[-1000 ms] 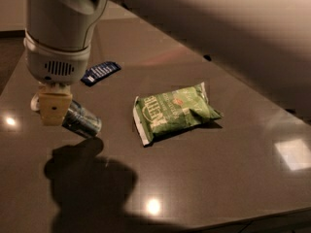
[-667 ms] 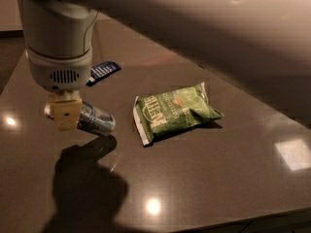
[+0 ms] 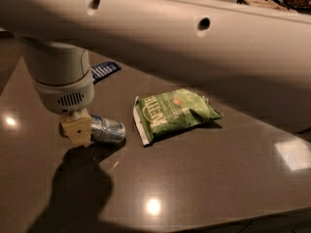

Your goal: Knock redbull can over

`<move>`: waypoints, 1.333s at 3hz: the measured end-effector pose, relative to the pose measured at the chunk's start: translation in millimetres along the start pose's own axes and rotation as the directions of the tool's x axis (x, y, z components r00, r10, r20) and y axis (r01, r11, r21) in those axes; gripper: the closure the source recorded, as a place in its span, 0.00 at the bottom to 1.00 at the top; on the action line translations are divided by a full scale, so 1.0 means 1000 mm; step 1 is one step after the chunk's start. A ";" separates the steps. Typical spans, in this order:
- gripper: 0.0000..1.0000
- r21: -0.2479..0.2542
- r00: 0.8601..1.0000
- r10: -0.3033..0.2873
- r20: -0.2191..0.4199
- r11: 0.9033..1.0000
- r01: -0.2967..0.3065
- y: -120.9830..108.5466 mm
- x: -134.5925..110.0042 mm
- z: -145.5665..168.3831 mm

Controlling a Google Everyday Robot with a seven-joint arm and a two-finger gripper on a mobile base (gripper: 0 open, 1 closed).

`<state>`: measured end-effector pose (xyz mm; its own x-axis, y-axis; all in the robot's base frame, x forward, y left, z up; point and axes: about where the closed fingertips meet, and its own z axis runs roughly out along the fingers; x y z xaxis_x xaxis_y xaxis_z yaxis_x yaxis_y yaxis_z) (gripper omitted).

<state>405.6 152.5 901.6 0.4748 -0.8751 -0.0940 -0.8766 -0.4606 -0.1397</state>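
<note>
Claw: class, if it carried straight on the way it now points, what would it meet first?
The claw points down, so it would most likely meet the table first, with the can that it holds sideways in its fingers.

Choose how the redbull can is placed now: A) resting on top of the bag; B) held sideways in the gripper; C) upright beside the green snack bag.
B: the redbull can is held sideways in the gripper.
</note>
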 end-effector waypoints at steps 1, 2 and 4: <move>0.83 -0.019 0.999 -0.036 -0.023 0.999 0.035 0.001 0.002 0.015; 0.59 -0.036 0.998 -0.055 -0.028 0.998 0.054 0.001 0.005 0.026; 0.13 -0.053 0.997 -0.071 -0.009 0.996 0.071 0.002 0.004 0.037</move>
<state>408.1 153.7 864.5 0.5354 -0.8413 -0.0751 -0.8437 -0.5286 -0.0936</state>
